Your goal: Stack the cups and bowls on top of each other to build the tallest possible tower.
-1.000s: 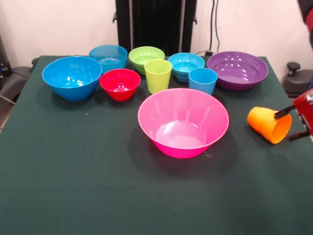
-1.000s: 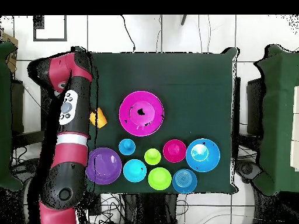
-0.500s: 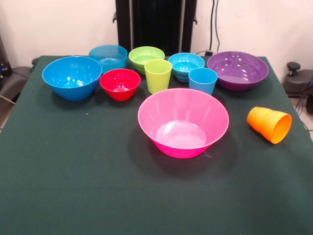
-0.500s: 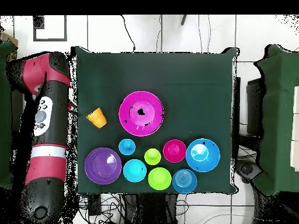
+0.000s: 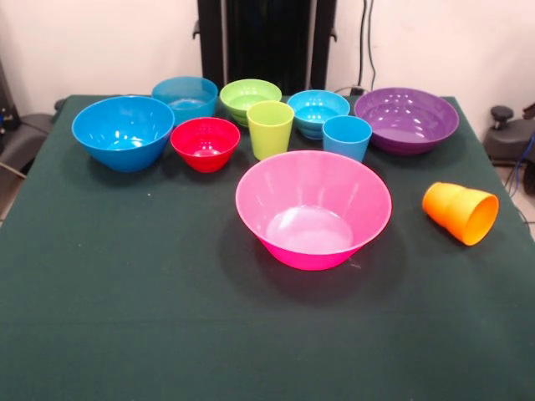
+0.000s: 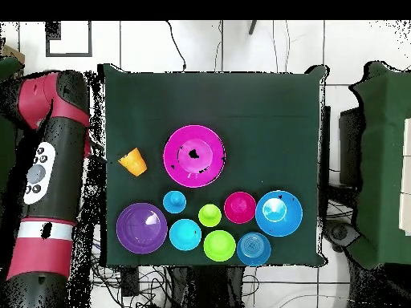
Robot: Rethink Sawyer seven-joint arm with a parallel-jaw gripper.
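Observation:
Nothing is stacked; every piece stands alone on the green table. The huge pink bowl (image 5: 313, 209) (image 6: 194, 156) is in the middle. The orange cup (image 5: 460, 212) (image 6: 133, 162) lies on its side beside it, mouth toward the camera in the front view. Behind stand the lime green cup (image 5: 270, 128) (image 6: 209, 215) and light blue cup (image 5: 346, 137) (image 6: 174, 201), both upright. Round them are the large blue bowl (image 5: 123, 131), red bowl (image 5: 205, 142), ribbed cyan bowl (image 5: 185, 96), lime bowl (image 5: 250, 98), small blue bowl (image 5: 318, 110) and purple bowl (image 5: 407, 118). My gripper is out of the front view.
My red and black arm (image 6: 48, 160) hangs off the table's edge beside the orange cup in the overhead view. The robot's dark pedestal (image 5: 266, 42) stands behind the row of bowls. A side table (image 6: 381, 160) stands past the opposite edge.
My gripper, which was at the orange cup a second ago, has left the front view. The arm has drawn back off the table. The cup has stayed on its side.

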